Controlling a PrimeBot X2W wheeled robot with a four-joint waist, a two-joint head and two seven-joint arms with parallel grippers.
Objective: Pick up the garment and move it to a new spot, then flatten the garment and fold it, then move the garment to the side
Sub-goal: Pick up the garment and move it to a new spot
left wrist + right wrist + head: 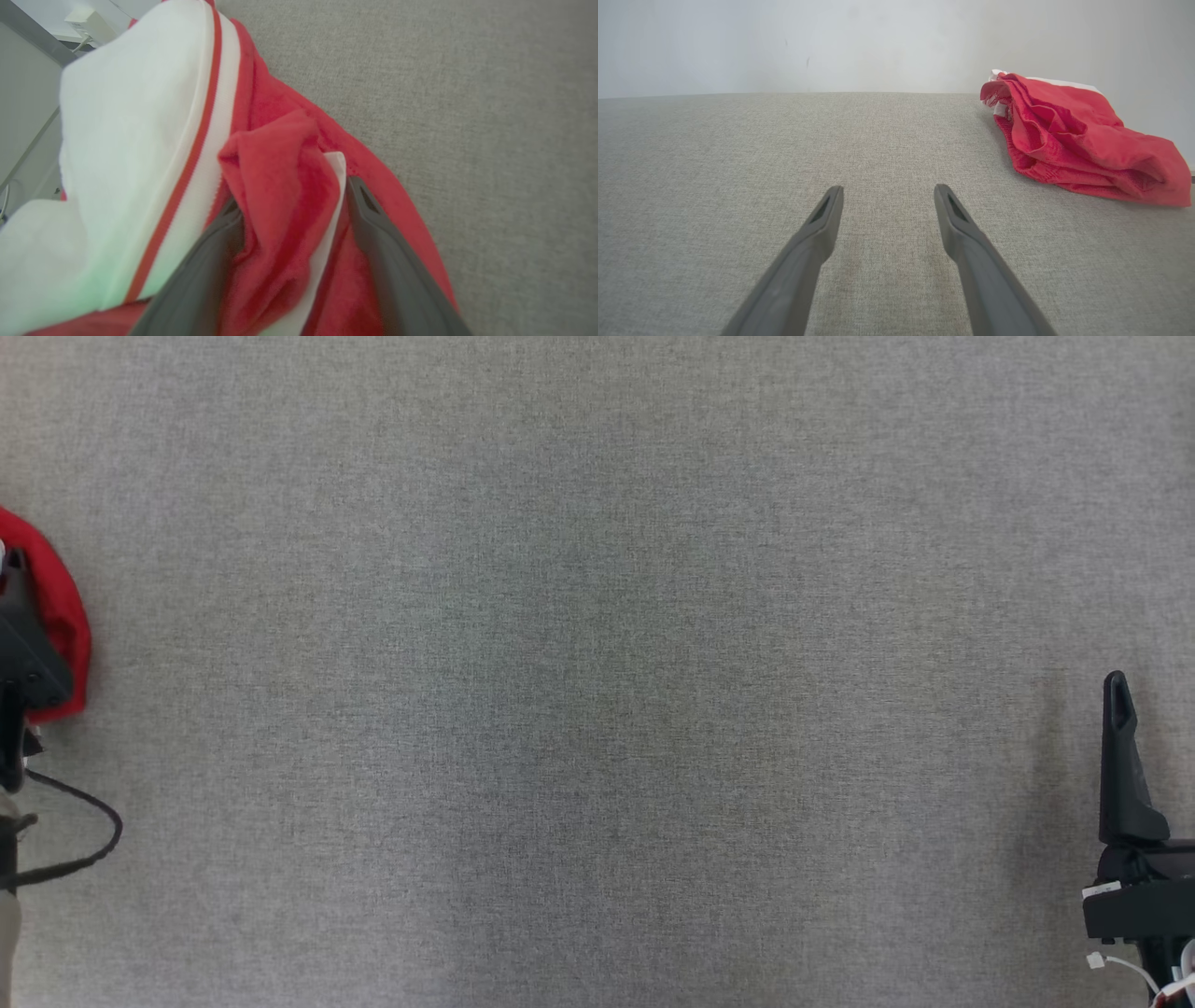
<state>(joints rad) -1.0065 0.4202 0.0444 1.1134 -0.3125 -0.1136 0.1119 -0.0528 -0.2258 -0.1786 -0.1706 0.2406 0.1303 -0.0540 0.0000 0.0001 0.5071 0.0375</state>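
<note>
Two grippers spread wide, nothing gripped | red-and-white garment (58,616) bunched at head view's left edge | left gripper (293,196) straddles its red fold; right gripper (888,189) over bare grey tabletop (597,709) | we judge pick-up step; next: close on fold, lift.
</note>
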